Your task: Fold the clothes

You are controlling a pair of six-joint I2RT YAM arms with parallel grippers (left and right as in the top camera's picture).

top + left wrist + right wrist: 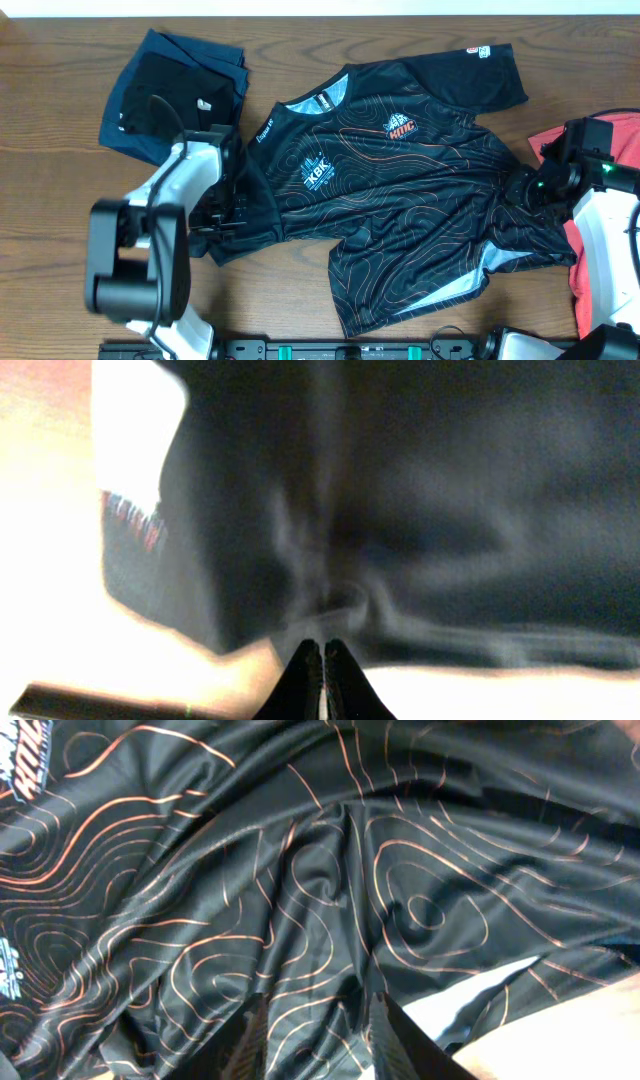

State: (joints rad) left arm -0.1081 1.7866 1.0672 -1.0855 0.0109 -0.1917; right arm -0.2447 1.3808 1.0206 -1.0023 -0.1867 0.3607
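Note:
The black jersey (400, 200) with thin orange contour lines lies spread face up across the middle of the table, collar to the back left. My left gripper (232, 218) is at its left edge. In the left wrist view the jaws (322, 647) are shut, and dark cloth (450, 510) puckers in to their tips. My right gripper (522, 190) is low over the jersey's right side. There its jaws (322, 1032) stand apart above the jersey (300, 870), not pinching it.
A folded navy and black pile (175, 90) lies at the back left, just beyond the left arm. A red T-shirt (583, 255) lies at the right edge, partly under the right arm. Bare wooden table (280, 310) shows in front of the jersey.

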